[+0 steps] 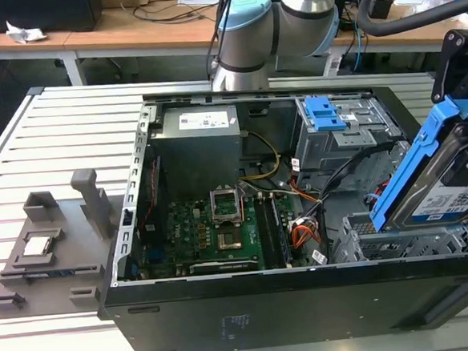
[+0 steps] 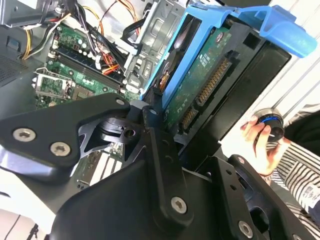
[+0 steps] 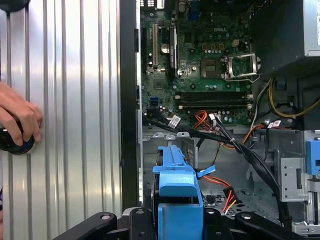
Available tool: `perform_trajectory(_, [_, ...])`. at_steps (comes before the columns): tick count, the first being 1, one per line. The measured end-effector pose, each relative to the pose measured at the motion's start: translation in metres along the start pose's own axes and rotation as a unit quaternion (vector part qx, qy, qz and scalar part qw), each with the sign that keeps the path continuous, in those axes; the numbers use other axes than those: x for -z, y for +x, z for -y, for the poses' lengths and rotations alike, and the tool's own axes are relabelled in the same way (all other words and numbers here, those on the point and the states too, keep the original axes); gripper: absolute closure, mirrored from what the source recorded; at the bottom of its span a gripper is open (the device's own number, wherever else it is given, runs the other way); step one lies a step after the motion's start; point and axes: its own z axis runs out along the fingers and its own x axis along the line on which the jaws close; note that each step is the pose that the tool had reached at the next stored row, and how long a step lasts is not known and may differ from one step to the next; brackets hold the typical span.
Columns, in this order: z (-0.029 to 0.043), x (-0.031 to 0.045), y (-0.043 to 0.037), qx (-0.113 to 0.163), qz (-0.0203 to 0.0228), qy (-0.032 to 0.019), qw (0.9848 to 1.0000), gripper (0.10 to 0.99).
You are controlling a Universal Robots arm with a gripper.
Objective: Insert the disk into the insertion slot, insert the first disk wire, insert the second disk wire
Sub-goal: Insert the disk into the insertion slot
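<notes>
Disk [image 1: 436, 189] hangs tilted just above the insertion slot [image 1: 359, 243], clamped firmly in the end effector [image 3: 177, 220]. We judge it must be levelled and squared to the slot's walls, with the loose cables [image 1: 304, 233] kept clear of its path.

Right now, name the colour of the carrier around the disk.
Bright blue; the carrier on the disk shows best in the exterior view.
</notes>
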Motion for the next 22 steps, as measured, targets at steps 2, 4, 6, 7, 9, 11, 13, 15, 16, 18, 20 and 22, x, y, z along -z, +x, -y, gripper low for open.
perform_trajectory(2, [-0.0001, -0.002, -0.0005, -0.009, 0.0003, 0.0, 1.0, 0.718])
perform_trajectory(4, [-0.0018, -0.0042, -0.0022, -0.014, 0.0005, 0.0, 0.9999, 0.718])
perform_trajectory(6, [-0.0027, -0.0063, -0.0043, -0.014, 0.0005, 0.0, 0.9999, 0.718])
perform_trajectory(7, [-0.003, -0.0078, -0.0058, -0.014, 0.0004, 0.0, 0.9999, 0.718])
perform_trajectory(9, [-0.0035, -0.0105, -0.0078, -0.014, 0.0005, 0.0, 0.9999, 0.718])
perform_trajectory(11, [-0.0036, -0.0133, -0.0096, -0.014, 0.0005, 0.0, 0.9999, 0.718])
perform_trajectory(13, [-0.0039, -0.0167, -0.0115, -0.014, 0.0005, 0.0, 0.9999, 0.718])
perform_trajectory(15, [-0.0043, -0.0187, -0.0128, -0.014, 0.0005, 0.0, 0.9999, 0.718])
perform_trajectory(16, [-0.0046, -0.0197, -0.0135, -0.014, 0.0005, 0.0, 0.9999, 0.718])
perform_trajectory(18, [-0.0049, -0.0214, -0.0147, -0.014, 0.0005, 0.0, 0.9999, 0.718])
perform_trajectory(20, [-0.0054, -0.0235, -0.0164, -0.014, 0.0005, 0.0, 0.9999, 0.718])
perform_trajectory(22, [-0.0058, -0.0254, -0.0179, -0.014, 0.0005, 0.0, 0.9999, 0.718])
